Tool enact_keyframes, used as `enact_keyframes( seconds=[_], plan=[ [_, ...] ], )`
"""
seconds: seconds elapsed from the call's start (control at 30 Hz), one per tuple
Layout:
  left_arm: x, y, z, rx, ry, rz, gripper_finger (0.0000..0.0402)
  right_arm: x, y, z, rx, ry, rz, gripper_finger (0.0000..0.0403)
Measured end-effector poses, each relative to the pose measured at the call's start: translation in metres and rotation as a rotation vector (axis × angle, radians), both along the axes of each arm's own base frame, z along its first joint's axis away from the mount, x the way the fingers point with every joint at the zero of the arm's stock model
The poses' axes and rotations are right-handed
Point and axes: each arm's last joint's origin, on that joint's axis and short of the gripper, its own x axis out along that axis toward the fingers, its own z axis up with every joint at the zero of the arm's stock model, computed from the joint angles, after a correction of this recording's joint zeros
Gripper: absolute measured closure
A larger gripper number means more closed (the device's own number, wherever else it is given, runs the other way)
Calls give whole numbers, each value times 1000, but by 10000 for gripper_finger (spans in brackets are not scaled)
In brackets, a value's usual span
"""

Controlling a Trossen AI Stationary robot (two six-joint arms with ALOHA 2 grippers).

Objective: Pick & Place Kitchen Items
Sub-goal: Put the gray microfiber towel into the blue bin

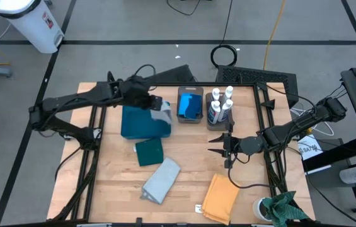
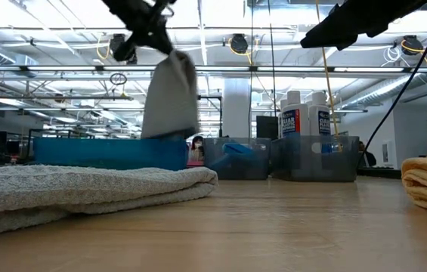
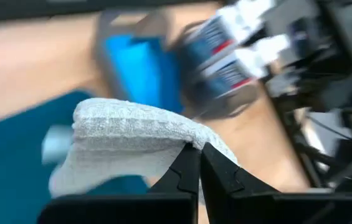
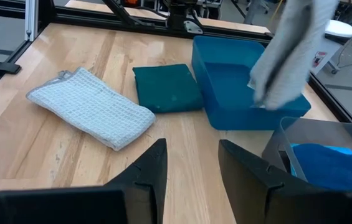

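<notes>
My left gripper (image 1: 154,103) is shut on a pale grey folded cloth (image 1: 162,113), which hangs over the right end of the flat teal tray (image 1: 137,126). On the table lie a dark teal cloth (image 1: 149,152), a second pale grey cloth (image 1: 162,180) and a mustard yellow cloth (image 1: 220,197). A blue cloth lies in one grey bin. White bottles with blue labels (image 1: 222,104) stand in the bin beside it. My right gripper (image 1: 219,145) hovers open right of centre with nothing between its fingers (image 4: 144,174). My left gripper pinches the grey cloth's upper edge (image 3: 185,142) between its two fingertips, several layers thick. The fingers come slanting down from the table's left. The cloth (image 2: 169,94) hangs below them, slack. Its lower end (image 4: 264,93) is at the height of the tray's rim; whether it touches the tray cannot be told.
A green plant (image 1: 285,211) sits in a white pot at the near right corner. The two bins stand side by side at the far middle. Bare wood shows at the near left of the table (image 1: 111,189).
</notes>
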Motion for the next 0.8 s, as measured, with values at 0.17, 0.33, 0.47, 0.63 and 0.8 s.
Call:
enact_keyframes(
  seconds=[0.17,0.33,0.47,0.63,0.8],
  plan=[
    [10,-3,13,117,-134,-77,401,0,0,0,5,-5,-2,287],
    [11,4,20,169,-201,-170,401,0,0,1,26,-9,-10,287],
    [6,13,17,208,-165,-204,401,0,0,0,26,-8,-10,287],
    [3,8,-1,245,-16,-238,401,0,0,0,26,-8,-10,287],
    [1,3,-36,272,112,-222,401,0,0,1,26,-8,-11,287]
  ],
)
